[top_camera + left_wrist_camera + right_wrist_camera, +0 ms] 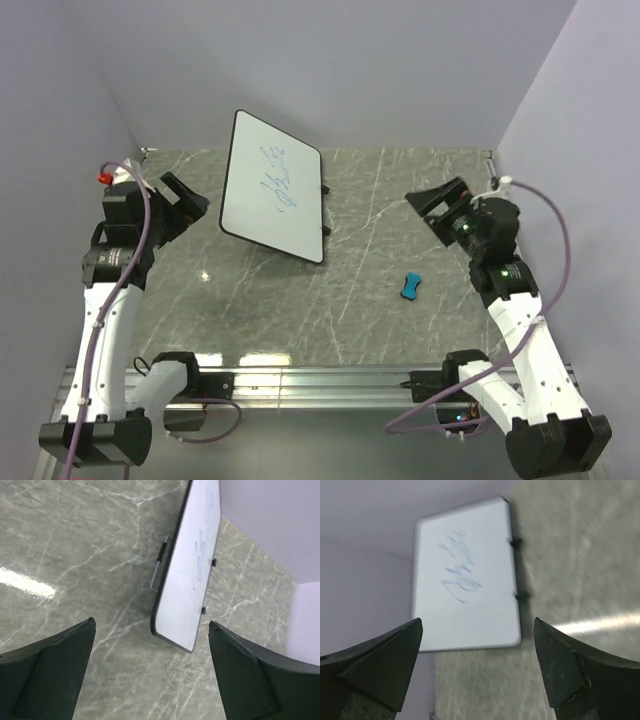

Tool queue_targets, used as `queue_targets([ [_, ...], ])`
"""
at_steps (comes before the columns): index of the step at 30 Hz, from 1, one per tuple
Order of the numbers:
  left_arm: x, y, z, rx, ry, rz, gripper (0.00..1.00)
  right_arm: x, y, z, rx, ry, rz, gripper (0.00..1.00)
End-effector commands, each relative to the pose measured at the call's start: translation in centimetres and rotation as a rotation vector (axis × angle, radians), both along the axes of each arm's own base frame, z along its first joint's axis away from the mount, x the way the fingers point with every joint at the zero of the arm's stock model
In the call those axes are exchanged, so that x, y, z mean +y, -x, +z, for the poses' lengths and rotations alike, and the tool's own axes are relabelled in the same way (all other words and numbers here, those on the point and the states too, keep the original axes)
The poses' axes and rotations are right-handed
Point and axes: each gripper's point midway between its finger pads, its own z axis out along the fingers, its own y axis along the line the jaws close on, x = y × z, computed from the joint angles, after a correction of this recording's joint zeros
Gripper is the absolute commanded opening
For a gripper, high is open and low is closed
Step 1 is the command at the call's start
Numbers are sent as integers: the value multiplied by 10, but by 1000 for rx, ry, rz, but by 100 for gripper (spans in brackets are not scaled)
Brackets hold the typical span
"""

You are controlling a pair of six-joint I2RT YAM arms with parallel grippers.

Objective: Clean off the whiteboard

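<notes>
The whiteboard (pixel 272 188) stands tilted at the back middle of the marble table, black-framed, with blue scribbled writing on its face. The left wrist view shows the whiteboard (pixel 192 575) nearly edge-on; the right wrist view faces the whiteboard (pixel 465 575) and its writing. A small blue eraser block (pixel 410 287) lies on the table to the right of the board. My left gripper (pixel 185 197) hovers open to the left of the board, empty. My right gripper (pixel 438 203) hovers open on the right, above and behind the eraser, empty. Both pairs of jaws stand wide apart.
Lilac walls (pixel 350 60) close in the table at the back and both sides. A metal rail (pixel 320 380) with the arm bases runs along the near edge. Cables loop near both bases.
</notes>
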Motion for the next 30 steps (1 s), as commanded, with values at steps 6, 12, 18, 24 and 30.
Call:
queue_targets([
  [6,-42,37,30,-125,101,-223,99,-29,34,-78,469,195,-109,96],
  [12,-51,46,-10,-45,143,-221,100,-44,60,-151,764,371,-72,95],
  [18,-20,83,-35,14,-16,-60,100,-45,93,-225,993,493,-20,93],
  [24,-28,102,-65,78,-101,-133,99,-53,84,-246,1036,547,-53,88],
  [30,-34,106,-65,76,-105,-166,100,-36,72,-272,1075,570,-6,82],
])
